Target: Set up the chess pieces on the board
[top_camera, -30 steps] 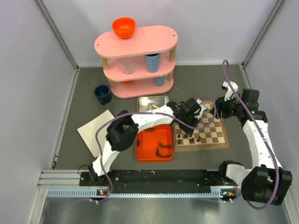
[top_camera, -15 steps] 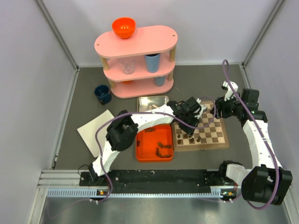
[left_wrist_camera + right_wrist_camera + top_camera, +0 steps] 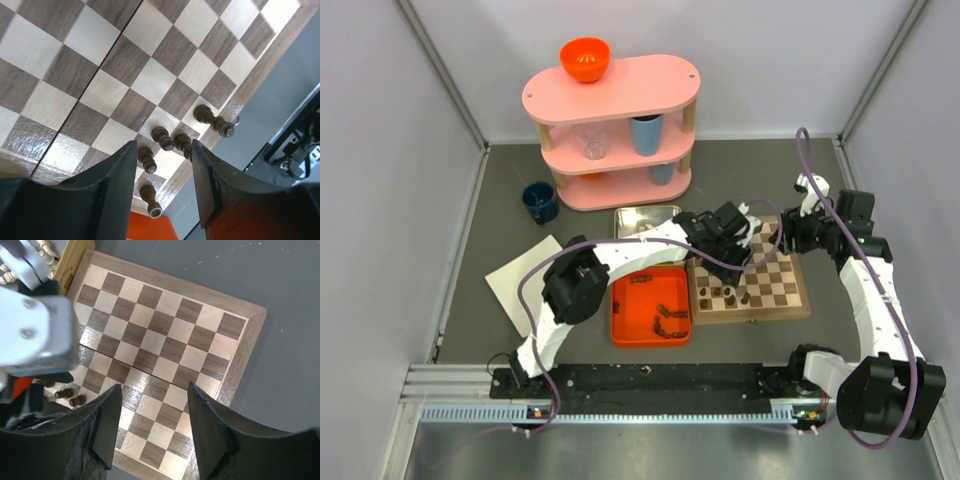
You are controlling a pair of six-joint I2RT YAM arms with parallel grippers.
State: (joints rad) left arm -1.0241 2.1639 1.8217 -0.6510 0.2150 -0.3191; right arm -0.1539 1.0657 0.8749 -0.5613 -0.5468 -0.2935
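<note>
The left hand [image 3: 163, 145] is pulling back from the near-left corner of the board [image 3: 770, 312]. Its fingers are standing apart with nothing between them. A second ago it was hanging over that corner, and now it is sitting higher and closer to the silver tin [image 3: 648, 208], which lies just beyond the board's far-left side on the grey worktop [image 3: 770, 180].

Below the retreating fingers, a small cluster of dark pieces [image 3: 162, 137] is standing along the board's near edge, close together and not yet in a tidy row. That suggests a piece has just been let go and the hand is heading for the next one.

More dark pieces are waiting in the orange tray [image 3: 632, 325] just beside the board, and cream pieces [image 3: 44, 251] are showing in the tin. The right hand [image 3: 155, 387] is hovering over the far-right squares, unmoved, fingers apart and holding nothing. With most squares bare, the set-up is looking barely begun.
</note>
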